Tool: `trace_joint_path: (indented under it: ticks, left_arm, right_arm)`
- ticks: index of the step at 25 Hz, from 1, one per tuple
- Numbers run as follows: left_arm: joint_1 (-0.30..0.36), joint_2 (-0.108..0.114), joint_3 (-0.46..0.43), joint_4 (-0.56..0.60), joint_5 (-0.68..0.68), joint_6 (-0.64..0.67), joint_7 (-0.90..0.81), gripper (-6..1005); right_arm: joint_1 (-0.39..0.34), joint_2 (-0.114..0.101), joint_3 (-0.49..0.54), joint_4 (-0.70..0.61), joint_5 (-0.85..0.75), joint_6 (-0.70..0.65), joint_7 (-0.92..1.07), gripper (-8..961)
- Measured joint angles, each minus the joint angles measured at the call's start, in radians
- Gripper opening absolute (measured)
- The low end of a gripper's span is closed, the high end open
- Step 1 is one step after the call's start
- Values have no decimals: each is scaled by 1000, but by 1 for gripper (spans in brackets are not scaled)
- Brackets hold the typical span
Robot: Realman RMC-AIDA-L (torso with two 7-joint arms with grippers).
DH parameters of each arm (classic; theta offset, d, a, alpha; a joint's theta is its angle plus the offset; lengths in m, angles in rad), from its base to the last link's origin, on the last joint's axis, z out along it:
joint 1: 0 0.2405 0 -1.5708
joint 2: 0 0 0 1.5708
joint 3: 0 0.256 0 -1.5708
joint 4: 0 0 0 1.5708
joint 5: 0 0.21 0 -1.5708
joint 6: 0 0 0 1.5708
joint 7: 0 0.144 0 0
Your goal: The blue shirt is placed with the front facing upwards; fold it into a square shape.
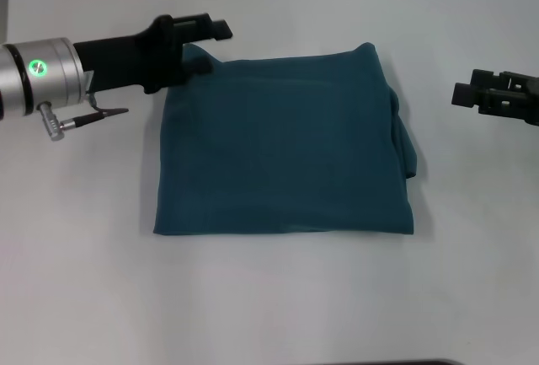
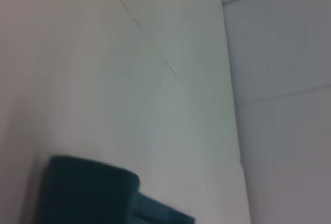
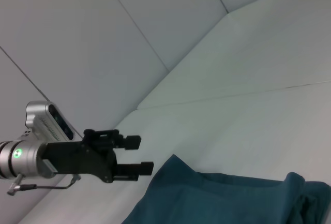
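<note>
The blue shirt (image 1: 282, 146) lies near the middle of the white table (image 1: 269, 306) as a compact, roughly square packet; no lettering or collar shows, so the printed front appears to be folded inside. Three sides look fairly straight, while the robot's-right side carries a bulge of loose cloth (image 1: 406, 142) that spills past the fold line. The left gripper (image 1: 221, 28) hovers at the far left corner of the packet, fingers parted with nothing between them, as the right wrist view confirms (image 3: 140, 155); the shirt corner sits just below it. The right gripper (image 1: 463, 93) hangs well apart from the cloth on the right side, and its fingers are parted wide. By judgement the fold is essentially complete and only tidying or withdrawal remains. The main risk lies at the left gripper: a lower finger drawn away low over the corner could catch the top layer and peel it open, spoiling the square. A second risk is the loose bulge, which may spring outward if the packet is nudged. Open table surrounds the shirt on every side, widest toward the near edge and on the left, so both arms have free room to lift and retreat outward without crossing the cloth; the wall (image 3: 155, 22) rises beyond the table's far edge.
</note>
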Motion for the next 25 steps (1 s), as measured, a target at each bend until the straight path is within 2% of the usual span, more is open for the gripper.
trace_joint_path:
  ticks: [6,11,16,21,25]
  left_arm:
    - [4,-8,23,24,9,-139,13,673]
    - [1,-4,53,45,10,-170,15,672]
    - [2,4,63,38,9,-160,14,673]
    - [31,10,-5,-20,1,-67,10,673]
    - [34,8,-6,-22,7,-54,16,672]
  right_arm:
    - [2,4,-2,0,-2,1,-5,942]
    - [-3,5,-2,0,-2,0,0,941]
    - [-4,5,0,0,-2,-3,3,941]
    - [-1,2,3,0,-2,-7,4,941]
    - [-2,4,5,0,-2,-4,4,941]
